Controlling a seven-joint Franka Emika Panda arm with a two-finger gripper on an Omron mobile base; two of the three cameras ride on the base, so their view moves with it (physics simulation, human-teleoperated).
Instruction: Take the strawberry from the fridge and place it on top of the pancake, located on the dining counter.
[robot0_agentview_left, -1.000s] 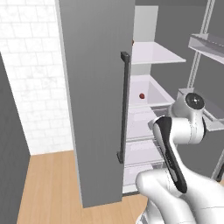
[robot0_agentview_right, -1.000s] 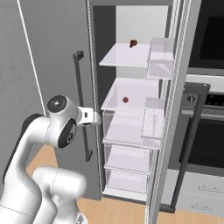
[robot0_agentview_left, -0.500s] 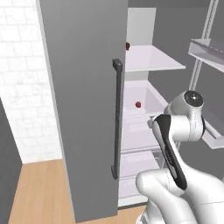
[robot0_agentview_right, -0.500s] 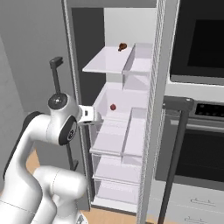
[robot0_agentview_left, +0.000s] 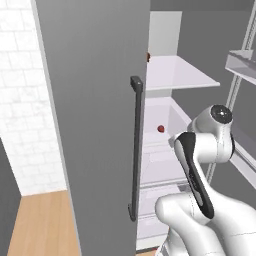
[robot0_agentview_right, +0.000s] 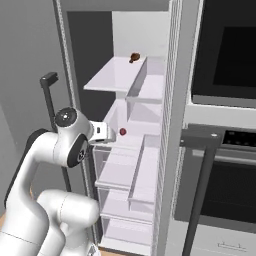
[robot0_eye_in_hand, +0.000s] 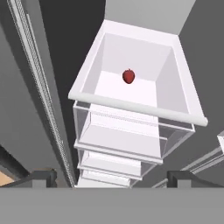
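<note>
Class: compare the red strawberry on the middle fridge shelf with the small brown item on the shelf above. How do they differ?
Colour: the strawberry is bright red; the brown item is dull brown.
Height: the strawberry lies one shelf lower than the brown item.
Surround: the strawberry sits in a walled white tray; the brown item rests on a flat shelf.
Both are small and inside the open fridge.

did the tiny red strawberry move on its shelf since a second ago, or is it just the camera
No. The tiny red strawberry sits at the same spot in the white fridge bin; the whole view shifted, so the base moved.
</note>
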